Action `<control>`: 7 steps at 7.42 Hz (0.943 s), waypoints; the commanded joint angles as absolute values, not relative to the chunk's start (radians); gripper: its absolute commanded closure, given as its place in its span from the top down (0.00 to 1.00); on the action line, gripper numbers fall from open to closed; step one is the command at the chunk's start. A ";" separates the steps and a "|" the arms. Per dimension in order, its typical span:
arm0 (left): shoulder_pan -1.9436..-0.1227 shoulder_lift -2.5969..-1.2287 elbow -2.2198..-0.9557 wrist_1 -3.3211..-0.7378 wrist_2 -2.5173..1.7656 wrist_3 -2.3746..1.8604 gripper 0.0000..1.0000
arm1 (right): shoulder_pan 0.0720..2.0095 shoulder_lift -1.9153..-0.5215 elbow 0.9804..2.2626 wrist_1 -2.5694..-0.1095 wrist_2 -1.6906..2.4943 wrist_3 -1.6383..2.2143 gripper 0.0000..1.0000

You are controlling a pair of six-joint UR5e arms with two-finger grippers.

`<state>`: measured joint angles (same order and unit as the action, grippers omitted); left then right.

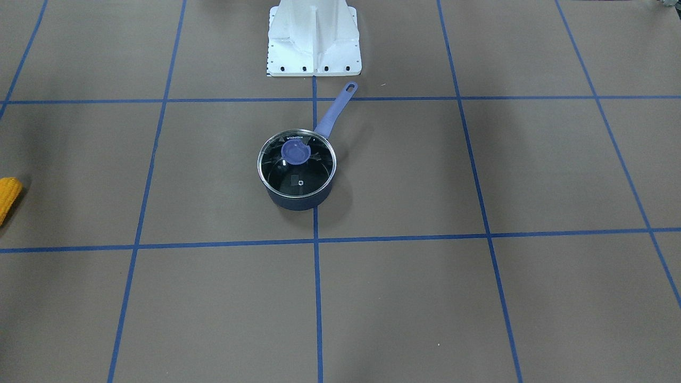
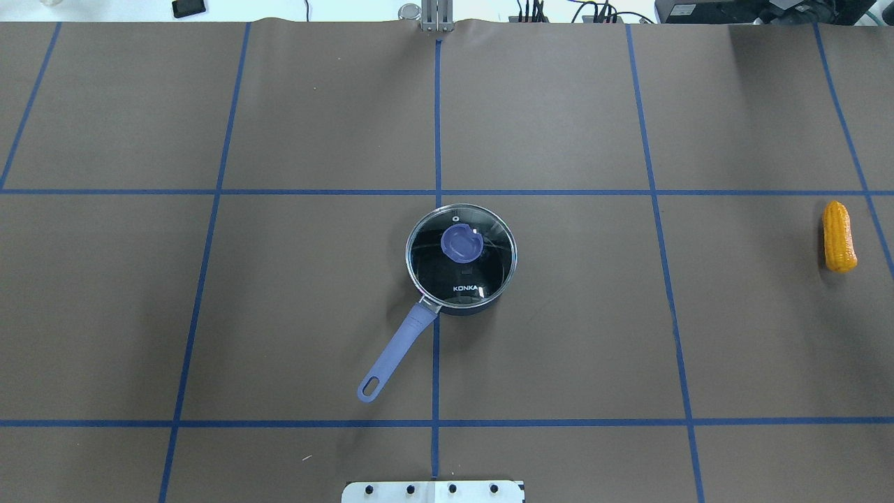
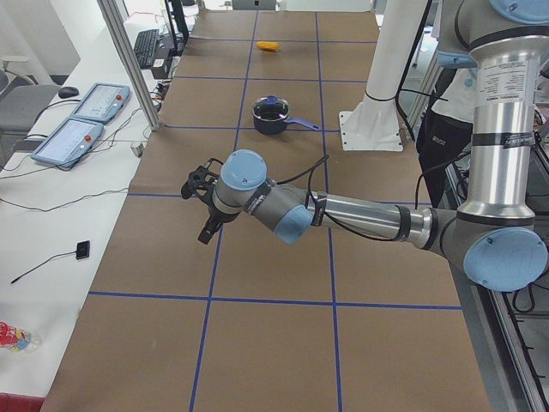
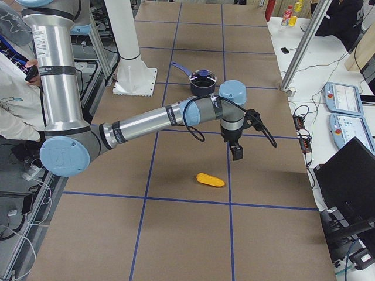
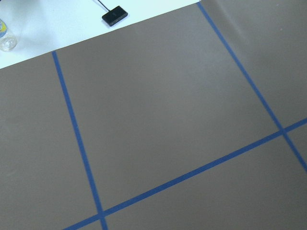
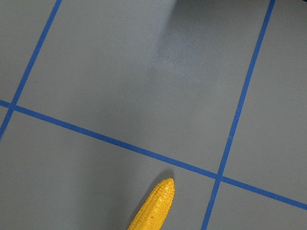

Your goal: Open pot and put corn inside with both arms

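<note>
1. The left tool (image 3: 204,210) hangs above the table (image 2: 279,314) and shows only from the side. It is released. Its wrist camera shows only bare table and tape lines beneath it.
2. The right tool (image 4: 236,151) also shows only from the side, and is likewise released. The corn (image 4: 210,180) lies flat on the table near it, below and off to one side. It is not between the fingers and sits at the bottom edge of that wrist view.
3. The pot (image 1: 298,201) stands well apart from both tools, between them at the table's middle. Its glass lid (image 2: 489,269) is seated on the rim. The handle (image 2: 398,349) points back toward the robot, angled to the left tool's side.
4. Judging from this, neither step has begun, and the lid must come off before the corn can go in.
5. What could go wrong:
   - The knob (image 2: 462,243) is a small target. An off-centre pinch could tilt the lid, so it slips out or drags the light pot sideways.
   - A tool coming in low from the left could knock the handle and spin the pot.
   - The corn is round and tapered. A pinch near its tip could squeeze it out or set it rolling.
   - Carried flat, the corn may bridge the rim rather than drop in.
   - Both arms meeting over the pot risk a collision if the lid is not moved well aside first.
</note>
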<state>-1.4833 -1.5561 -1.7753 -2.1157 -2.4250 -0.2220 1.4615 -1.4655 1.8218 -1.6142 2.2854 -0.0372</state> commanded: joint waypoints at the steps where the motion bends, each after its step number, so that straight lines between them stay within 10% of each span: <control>1: -1.289 -1.603 -1.879 -2.131 -2.358 -0.505 0.99 | 1.428 -1.471 1.824 -1.527 2.286 0.083 1.00; 7: -0.849 -2.119 -1.937 -1.541 -2.042 -0.923 0.99 | 1.324 -1.511 1.815 -1.431 2.209 0.353 1.00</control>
<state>-0.9429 -2.0037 -1.9247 -1.6888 -2.1088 -0.8429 1.3365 -1.4941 1.8173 -1.4321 2.2188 0.3186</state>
